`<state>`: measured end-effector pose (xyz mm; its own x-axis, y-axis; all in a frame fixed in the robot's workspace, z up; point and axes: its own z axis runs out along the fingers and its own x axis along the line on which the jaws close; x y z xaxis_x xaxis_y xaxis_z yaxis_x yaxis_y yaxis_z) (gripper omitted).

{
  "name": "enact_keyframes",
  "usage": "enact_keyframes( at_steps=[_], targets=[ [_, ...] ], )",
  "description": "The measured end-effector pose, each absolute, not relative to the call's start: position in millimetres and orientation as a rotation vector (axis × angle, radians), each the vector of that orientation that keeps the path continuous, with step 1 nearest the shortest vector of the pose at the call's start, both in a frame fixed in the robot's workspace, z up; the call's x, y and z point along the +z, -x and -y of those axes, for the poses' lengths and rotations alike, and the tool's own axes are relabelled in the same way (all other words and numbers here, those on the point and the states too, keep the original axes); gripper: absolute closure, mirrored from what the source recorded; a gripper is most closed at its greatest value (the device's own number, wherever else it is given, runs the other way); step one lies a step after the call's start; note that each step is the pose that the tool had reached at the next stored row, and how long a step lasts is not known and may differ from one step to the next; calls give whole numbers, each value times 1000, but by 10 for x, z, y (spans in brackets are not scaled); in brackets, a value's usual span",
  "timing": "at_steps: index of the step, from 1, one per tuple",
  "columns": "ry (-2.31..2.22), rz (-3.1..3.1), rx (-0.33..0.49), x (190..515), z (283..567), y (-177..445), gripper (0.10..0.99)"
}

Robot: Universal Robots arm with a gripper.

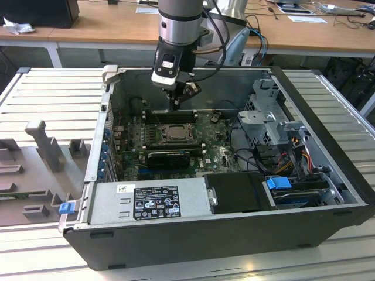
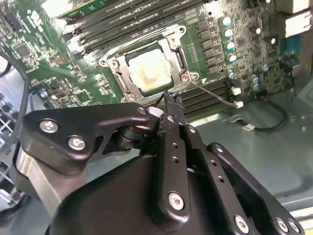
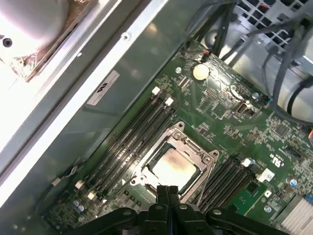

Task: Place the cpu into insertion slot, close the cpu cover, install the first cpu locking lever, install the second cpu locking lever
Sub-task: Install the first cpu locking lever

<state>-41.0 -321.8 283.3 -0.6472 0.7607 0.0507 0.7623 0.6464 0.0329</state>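
The cpu point(image 2: 149, 68) shows its pale silvery-beige face inside the insertion slot point(image 2: 180, 59) on the green board. It is also visible in the first wrist view point(image 3: 172, 166) and in the exterior view point(image 1: 174, 133). The silvery cpu cover point(image 2: 117, 73) lies flat as a frame around the chip. A thin metal lever rod point(image 2: 212, 94) slants away from one socket corner. My gripper point(image 1: 175, 105) hangs just above the board on the far side of the socket. Its black fingers are pressed together with nothing between them, in both wrist views point(image 2: 171, 100) point(image 3: 167, 190).
Long black memory slots point(image 3: 132, 139) flank the socket on two sides. A black card point(image 1: 170, 157) lies on the socket's near side, and beyond it the power supply point(image 1: 152, 202). A metal drive cage point(image 1: 269, 117) and cables point(image 1: 293, 158) fill the exterior view's right. The case wall point(image 3: 112, 88) runs close by.
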Motion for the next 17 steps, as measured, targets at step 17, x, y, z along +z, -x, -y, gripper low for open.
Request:
enact_keyframes(
  at_steps=[17],
  targets=[
    [784,3005,-72,2828,3218,410,980]
  ],
)
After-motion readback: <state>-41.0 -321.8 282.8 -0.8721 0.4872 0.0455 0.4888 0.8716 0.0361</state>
